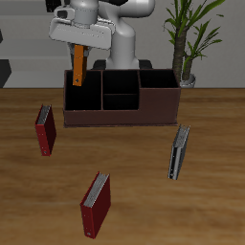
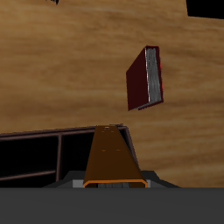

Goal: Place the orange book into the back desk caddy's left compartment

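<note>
Four books show in the exterior view, and we hold one of them: the orange book (image 1: 77, 66) hangs upright, clamped at its top end by our gripper (image 1: 80, 44), with its lower end dipping just into the left compartment (image 1: 83, 96) of the back desk caddy (image 1: 122, 117). We see the book's lower end at about the level of the compartment's rim, so it is not resting on the bottom yet. In the wrist view the orange book (image 2: 111, 157) runs straight out from between our fingers, its far end over the dark caddy (image 2: 52, 150) wall.

On the wooden table (image 1: 134, 211) lie the others. One dark red book (image 1: 44, 130) sits near the caddy's end, beside the compartment we hover over; we also see it from the wrist camera (image 2: 145, 78), pale page edge showing. A second dark red book (image 1: 95, 204) lies nearer the table's front edge. We see a grey-blue book (image 1: 179, 152) in front of the caddy's other end. Behind that end stands a potted plant (image 1: 188, 38).
</note>
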Available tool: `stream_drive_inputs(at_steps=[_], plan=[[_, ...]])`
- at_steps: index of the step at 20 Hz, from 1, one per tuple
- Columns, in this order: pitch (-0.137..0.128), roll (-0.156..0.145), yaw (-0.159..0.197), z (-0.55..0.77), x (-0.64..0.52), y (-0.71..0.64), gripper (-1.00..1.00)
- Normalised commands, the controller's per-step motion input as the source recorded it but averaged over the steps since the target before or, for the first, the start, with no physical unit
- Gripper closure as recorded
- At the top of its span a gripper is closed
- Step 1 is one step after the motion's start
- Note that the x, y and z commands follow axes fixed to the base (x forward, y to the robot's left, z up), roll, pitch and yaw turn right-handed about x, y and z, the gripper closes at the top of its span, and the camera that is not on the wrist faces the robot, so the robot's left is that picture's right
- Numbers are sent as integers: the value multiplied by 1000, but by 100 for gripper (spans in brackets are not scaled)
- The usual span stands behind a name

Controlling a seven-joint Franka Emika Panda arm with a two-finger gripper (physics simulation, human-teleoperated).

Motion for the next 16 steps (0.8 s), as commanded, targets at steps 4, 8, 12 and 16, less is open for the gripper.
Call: stream_drive_inputs(at_steps=[4,8,12,16], plan=[[39,-46,-40,-196,-33,-212,100],[28,-6,-18,-157,-54,-27,100],[29,1,-18,-205,-81,-7,100],[18,9,-10,-154,0,2,100]])
